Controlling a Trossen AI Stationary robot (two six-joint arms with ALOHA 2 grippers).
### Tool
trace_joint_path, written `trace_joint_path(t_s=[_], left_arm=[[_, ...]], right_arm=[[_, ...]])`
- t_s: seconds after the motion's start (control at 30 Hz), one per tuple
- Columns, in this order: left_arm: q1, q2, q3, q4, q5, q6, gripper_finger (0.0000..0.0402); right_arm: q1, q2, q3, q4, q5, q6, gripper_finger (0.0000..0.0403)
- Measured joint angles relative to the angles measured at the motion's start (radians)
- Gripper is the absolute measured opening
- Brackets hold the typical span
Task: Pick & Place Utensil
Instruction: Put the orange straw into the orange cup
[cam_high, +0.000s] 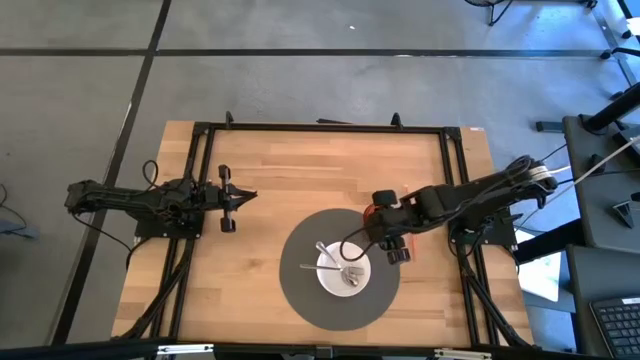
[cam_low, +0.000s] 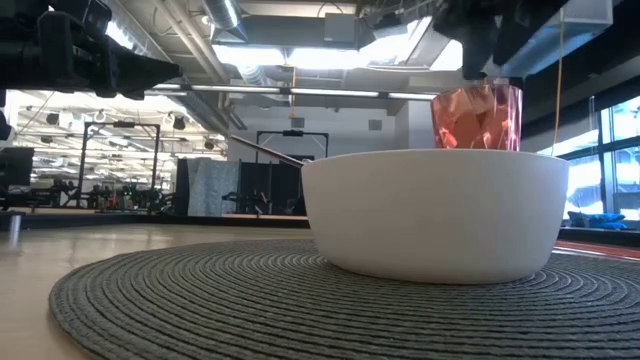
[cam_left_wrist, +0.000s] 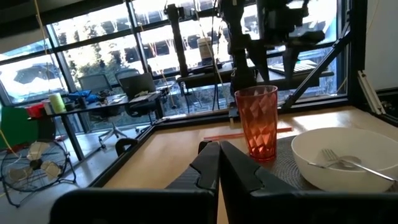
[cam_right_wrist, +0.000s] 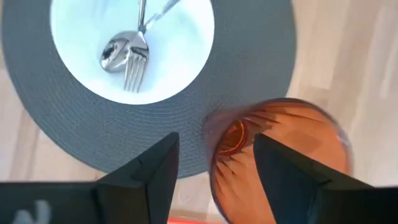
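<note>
**Ana:** Right pincer (cam_right_wrist: 214, 165) hangs above the red tumbler (cam_right_wrist: 280, 155), fingers half open, one each side of the near rim and gripping nothing.

**Ben:** So where are the utensils?

**Ana:** Both are in the white bowl (cam_high: 329, 282). A fork (cam_right_wrist: 134, 59) and a spoon (cam_right_wrist: 117, 51) lie there with their heads together, handles leaning up over the rim. The bowl sits on the round grey placemat (cam_high: 300, 300), which keeps everything in the centre of the worktop (cam_high: 270, 170).

**Ben:** And the tumbler?

**Ana:** It stands upright at the mat's edge, just beside the bowl on the right arm's side. My guess is that's why this arm is working there: the cup and bowl are both within its reach.

**Ben:** What about the left arm?

**Ana:** Left pincer (cam_high: 228, 198) is clenched shut with nothing in it, parked well away from the mat. I'd say it's only waiting and staying out of the way.

**Ben:** What's the job state?

**Ana:** With both utensils resting in the bowl and the right fingers released, it looks like the placing is done, or nearly.
</note>
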Motion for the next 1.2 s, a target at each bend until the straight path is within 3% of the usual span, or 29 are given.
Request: trace_joint_path(t_s=[0.2, 0.3, 0.43, 0.53, 0.67, 0.77, 1.0, 1.2], left_arm=[[0.000, 0.000, 0.000, 0.000, 0.000, 0.000, 0.0002], [0.000, 0.000, 0.000, 0.000, 0.000, 0.000, 0.0003], [0.000, 0.000, 0.000, -0.002, 0.000, 0.000, 0.0007], [0.000, 0.000, 0.000, -0.015, 0.000, 0.000, 0.0008], [0.000, 0.000, 0.000, -0.015, 0.000, -0.001, 0.0005], [0.000, 0.000, 0.000, -0.015, 0.000, -0.013, 0.0003], [0.000, 0.000, 0.000, -0.015, 0.000, -0.016, 0.0005], [0.000, 0.000, 0.000, -0.015, 0.000, -0.016, 0.0002]], right_arm=[[0.030, -0.041, 0.078, -0.045, 0.013, -0.004, 0.0208], [0.063, -0.111, 0.094, -0.045, 0.108, 0.033, 0.0208], [0.127, -0.234, 0.058, -0.082, 0.313, 0.282, 0.0208], [0.180, -0.319, 0.002, -0.184, 0.379, 0.556, 0.0208], [0.240, -0.385, -0.107, -0.355, 0.383, 0.891, 0.0208], [0.249, -0.414, -0.217, -0.375, 0.369, 1.054, 0.0208], [0.138, -0.398, -0.431, -0.291, 0.242, 1.129, 0.0208], [0.018, -0.383, -0.535, -0.089, 0.209, 1.034, 0.0208]])
